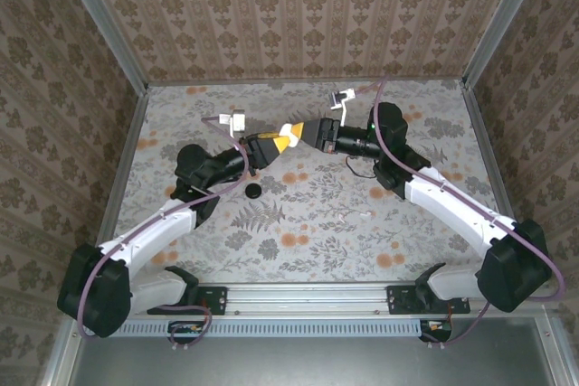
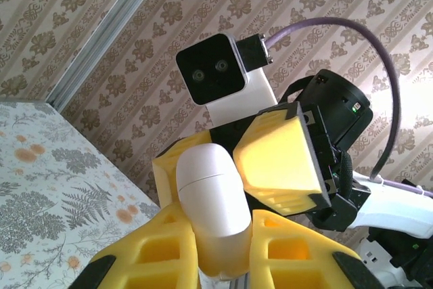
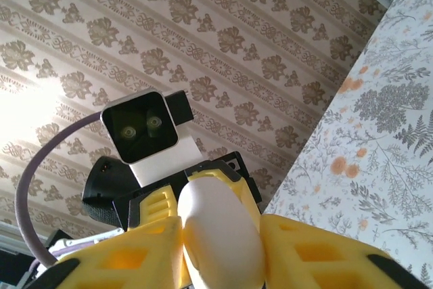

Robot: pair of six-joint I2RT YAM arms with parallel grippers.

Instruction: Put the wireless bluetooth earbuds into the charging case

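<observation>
One white case (image 2: 213, 194) pinched jointly by left gripper (image 1: 270, 145) and right gripper (image 1: 295, 134); below them one black case (image 1: 253, 190), one white earbud (image 1: 366, 214), open table (image 1: 308, 232) around.

Left tool (image 1: 275, 145) and right tool (image 1: 304, 133) flank the charging case (image 2: 213, 194).

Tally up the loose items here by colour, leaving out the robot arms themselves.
White: 2, the case and a tiny piece
Black: 1, a round piece
Total: 3
</observation>
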